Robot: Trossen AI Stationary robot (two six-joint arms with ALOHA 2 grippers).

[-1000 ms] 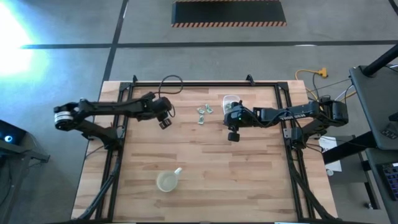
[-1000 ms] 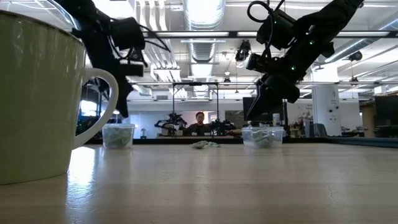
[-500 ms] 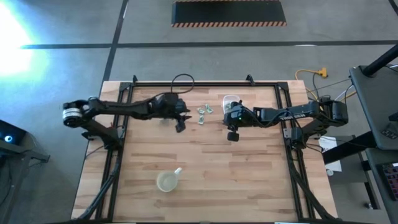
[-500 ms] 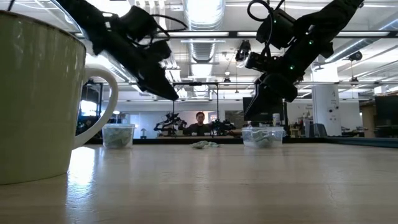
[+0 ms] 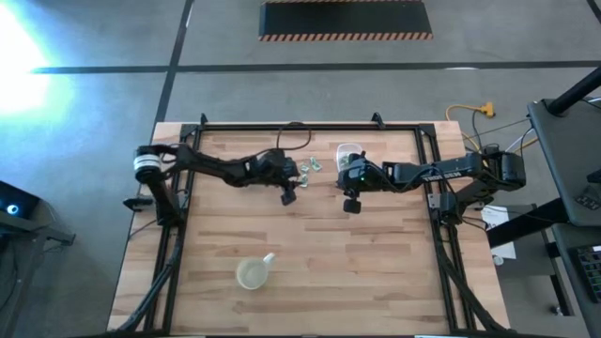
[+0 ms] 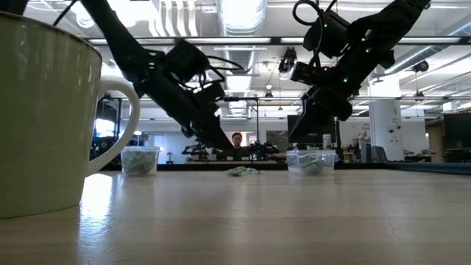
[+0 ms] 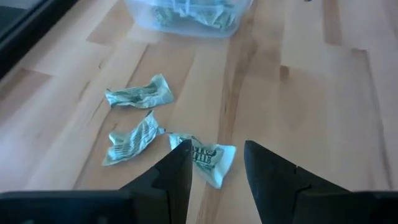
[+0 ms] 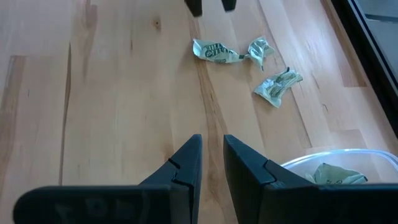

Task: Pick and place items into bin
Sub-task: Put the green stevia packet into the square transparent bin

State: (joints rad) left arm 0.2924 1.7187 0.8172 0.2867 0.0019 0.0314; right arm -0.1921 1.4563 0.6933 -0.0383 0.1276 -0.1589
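From my remote seat: the wooden desk point(image 5: 376, 272) is the biggest thing, and I'll place everything else off the clear bin point(image 5: 348, 155) at its far side. The left arm reaches across, so the left claw point(image 5: 288, 196) hangs just beside the loose wrappers, on the side away from the bin. Its fingers are parted a moderate amount, nothing between them, and in the wrist view they straddle the nearest wrapper point(image 7: 205, 157) from above. The right claw point(image 5: 351, 205) waits right next to the bin on the near side, fingers almost closed and holding nothing.

The yellowish cup point(image 5: 253, 273) sits well away from the bin, toward the near edge. A second small tub point(image 6: 139, 160) shows in the low view, but I can't place it from above.

The wrappers point(image 5: 309, 169): three crumpled green-and-silver ones lie on bare wood near the bin, and more are already inside it.

What worries me:
- they're flat and crinkly, so the fingers could slide over one and close on air
- two of them nearly touch, so a pinch might drag the neighbour along
- both claws are close, so a swing toward the bin could clip the right arm
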